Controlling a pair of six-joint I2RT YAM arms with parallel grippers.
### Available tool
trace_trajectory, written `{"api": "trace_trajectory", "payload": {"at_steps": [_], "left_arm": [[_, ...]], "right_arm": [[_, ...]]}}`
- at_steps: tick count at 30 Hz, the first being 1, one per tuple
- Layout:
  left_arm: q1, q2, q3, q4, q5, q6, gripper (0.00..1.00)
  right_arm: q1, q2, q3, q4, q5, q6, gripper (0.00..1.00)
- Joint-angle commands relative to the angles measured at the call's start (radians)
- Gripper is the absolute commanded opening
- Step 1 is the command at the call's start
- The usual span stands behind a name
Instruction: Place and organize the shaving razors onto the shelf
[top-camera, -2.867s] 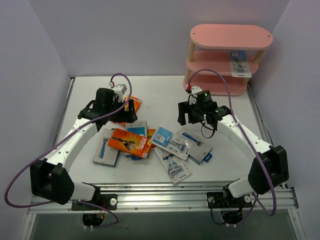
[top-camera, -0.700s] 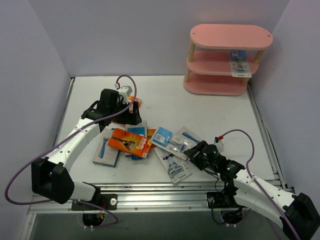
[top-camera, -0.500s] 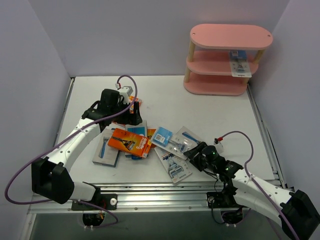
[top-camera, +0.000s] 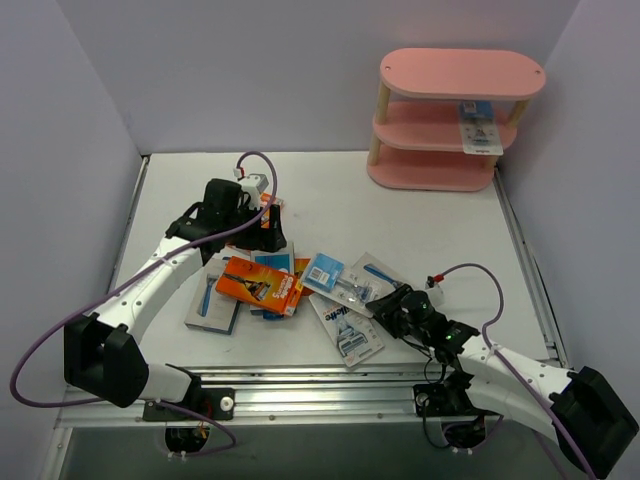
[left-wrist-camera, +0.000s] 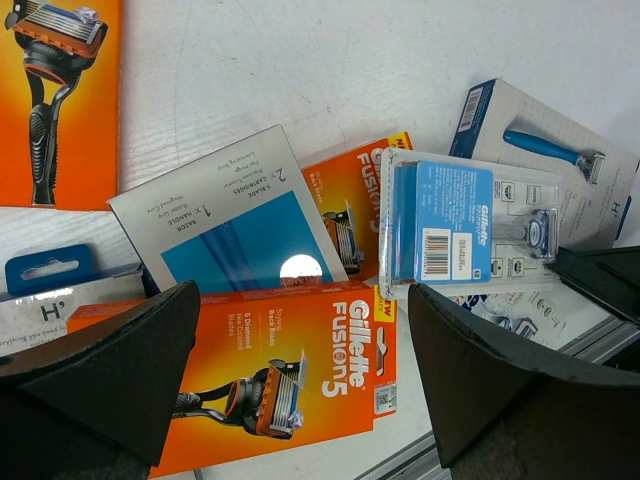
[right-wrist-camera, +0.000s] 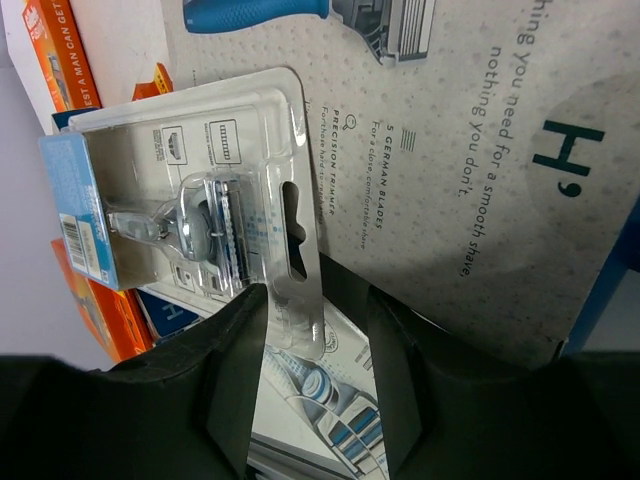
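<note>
Gillette blister card: light, slick, flexible; best taken by the hang-tab. Right gripper jaws part-open astride that tab, unclamped. Left gripper jaws wide apart, empty.

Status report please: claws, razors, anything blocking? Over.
Left claw open over orange pack. Right claw open, astride blister card. Card lies atop other packs. Shelf holds one pack.

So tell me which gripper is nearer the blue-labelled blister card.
Right. The right gripper straddles the blister card at its hang-tab end; the left gripper hovers apart, over the orange boxes.
</note>
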Motion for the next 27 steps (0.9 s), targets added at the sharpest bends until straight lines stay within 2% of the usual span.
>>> {"api": "trace_trajectory", "payload": {"at_steps": [1,10,21,27], "left_arm": [[-0.004,0.003,0.033,0.013,0.001,0.017,0.94],[-0.007,0.004,0.033,0.014,-0.001,0.017,0.94],[-0.013,0.003,0.036,0.011,-0.002,0.019,0.94],[-0.015,0.001,0.036,0.011,-0.007,0.020,0.94]], "right_arm": [[0.009,0.035,-0.006,0.067,0.049,0.016,0.40],[0.009,0.019,-0.017,0.104,0.066,0.026,0.30],[0.009,-0.034,0.009,0.072,0.082,0.019,0.01],[0.009,-0.027,0.028,0.089,0.075,-0.001,0.00]]}}
